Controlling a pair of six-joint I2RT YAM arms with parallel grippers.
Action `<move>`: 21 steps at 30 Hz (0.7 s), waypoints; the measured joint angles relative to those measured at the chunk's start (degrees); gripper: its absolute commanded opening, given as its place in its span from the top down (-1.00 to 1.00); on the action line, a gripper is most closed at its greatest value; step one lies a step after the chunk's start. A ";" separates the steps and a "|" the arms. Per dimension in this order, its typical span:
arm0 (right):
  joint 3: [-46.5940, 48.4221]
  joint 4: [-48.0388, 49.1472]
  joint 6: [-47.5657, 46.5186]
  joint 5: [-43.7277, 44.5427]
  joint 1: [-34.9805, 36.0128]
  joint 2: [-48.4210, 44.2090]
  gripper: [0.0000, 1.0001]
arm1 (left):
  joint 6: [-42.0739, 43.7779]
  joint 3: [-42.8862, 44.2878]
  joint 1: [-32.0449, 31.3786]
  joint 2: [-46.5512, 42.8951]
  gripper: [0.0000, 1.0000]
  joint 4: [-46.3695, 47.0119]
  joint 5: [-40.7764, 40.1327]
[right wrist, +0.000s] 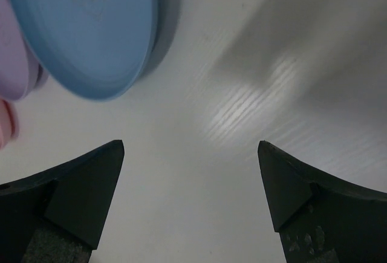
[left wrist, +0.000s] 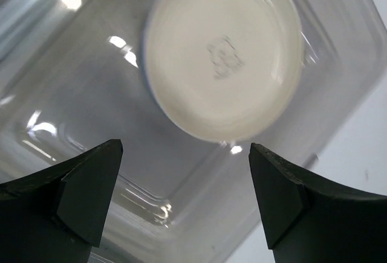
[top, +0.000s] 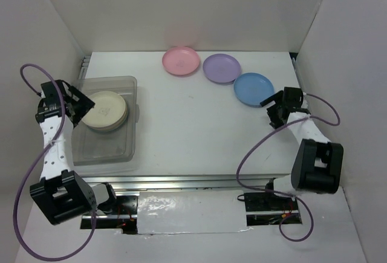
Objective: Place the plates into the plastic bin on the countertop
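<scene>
A cream plate (top: 105, 110) lies in the clear plastic bin (top: 124, 148) at the left; the left wrist view shows the plate (left wrist: 224, 54) inside the bin (left wrist: 199, 178). My left gripper (top: 78, 103) is open and empty, just left of the plate over the bin. A pink plate (top: 181, 61), a purple plate (top: 221, 68) and a blue plate (top: 253, 89) lie in a row at the back of the countertop (top: 193, 130). My right gripper (top: 271, 107) is open and empty, beside the blue plate (right wrist: 91, 30). Other plates are stacked under the cream plate.
White walls close in the back and both sides. A metal rail (top: 199, 181) runs along the front edge. Purple cables loop from both arms.
</scene>
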 measured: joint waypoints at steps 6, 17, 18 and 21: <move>9.27 1.46 0.39 0.24 -2.73 16.79 -0.91 | 5.01 -6.34 -7.69 -9.79 -0.99 3.41 8.90; 28.74 -0.52 -1.11 -1.25 -2.67 35.30 0.11 | 9.51 -11.32 -15.37 -15.72 -0.99 9.09 19.47; 30.21 -1.11 -1.33 -1.14 -2.51 36.35 0.28 | 9.62 -11.32 -15.74 -15.72 -0.99 9.20 19.47; 30.71 -2.80 -1.64 -0.70 -2.38 36.94 1.00 | 9.64 -11.32 -16.33 -15.72 -0.99 9.22 19.30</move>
